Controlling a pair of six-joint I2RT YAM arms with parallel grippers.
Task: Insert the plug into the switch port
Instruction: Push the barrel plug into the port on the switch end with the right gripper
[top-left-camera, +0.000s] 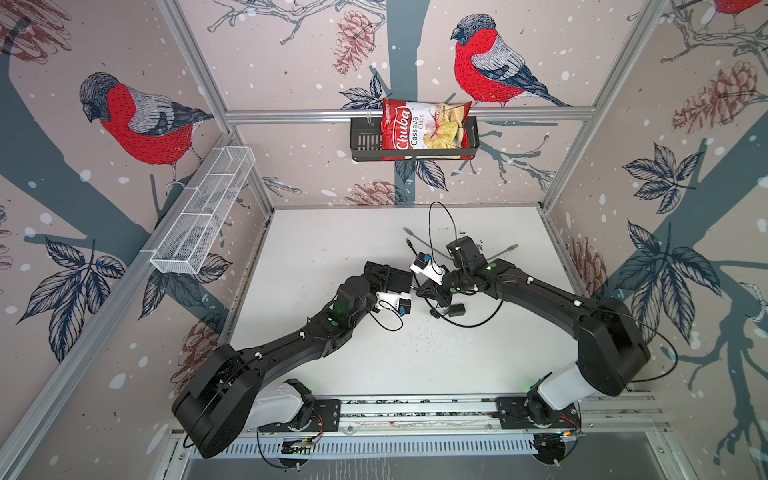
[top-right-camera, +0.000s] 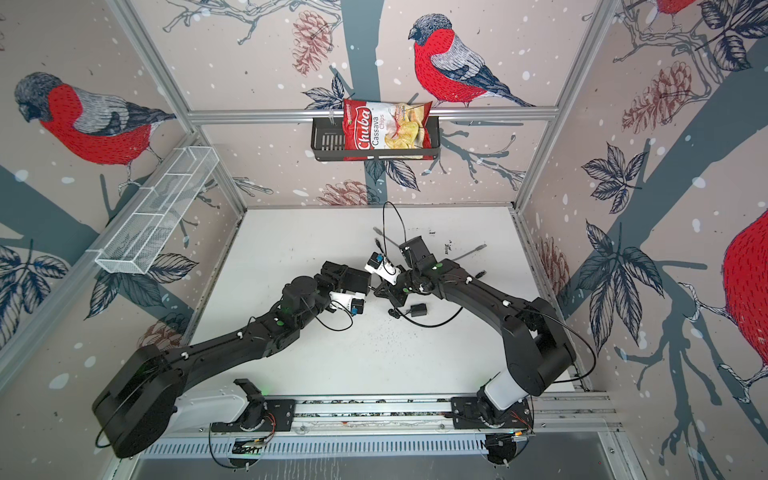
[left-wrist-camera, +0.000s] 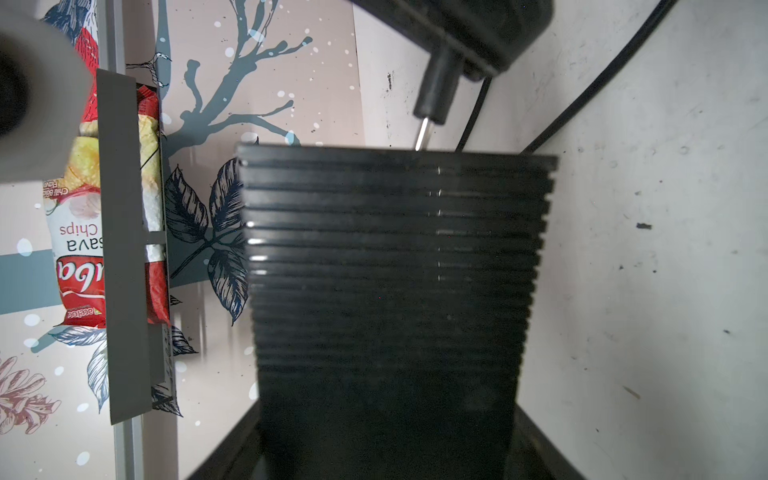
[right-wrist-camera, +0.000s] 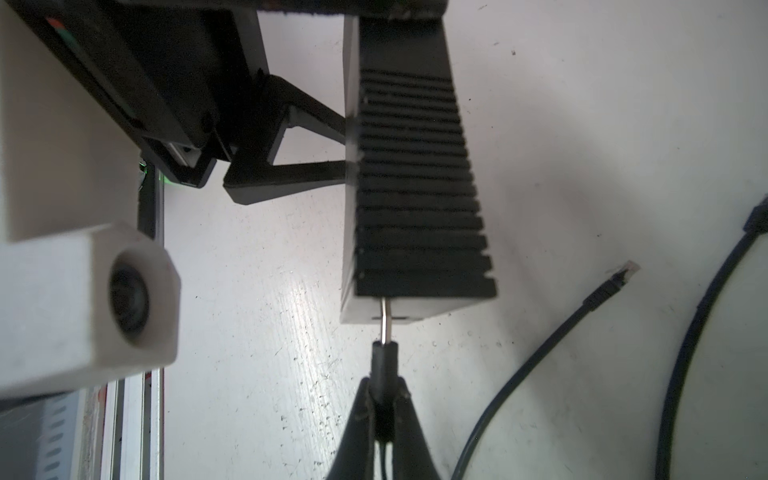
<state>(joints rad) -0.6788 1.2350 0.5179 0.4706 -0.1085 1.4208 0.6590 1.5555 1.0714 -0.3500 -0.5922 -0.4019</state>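
While left fingers (right-wrist-camera: 291, 176) hold the switch (right-wrist-camera: 415, 187), plug (right-wrist-camera: 384, 365) (in right fingers (right-wrist-camera: 409, 428)) touches it.

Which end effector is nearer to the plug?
Right. The right end effector is shut on the plug; the left end effector grips the black box away from the edge the plug's tip reaches.

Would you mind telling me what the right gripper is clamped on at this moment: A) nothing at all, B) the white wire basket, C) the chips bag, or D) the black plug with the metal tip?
D: in the right wrist view the right gripper is shut on the plug, whose metal tip reaches the end of the ribbed black box.
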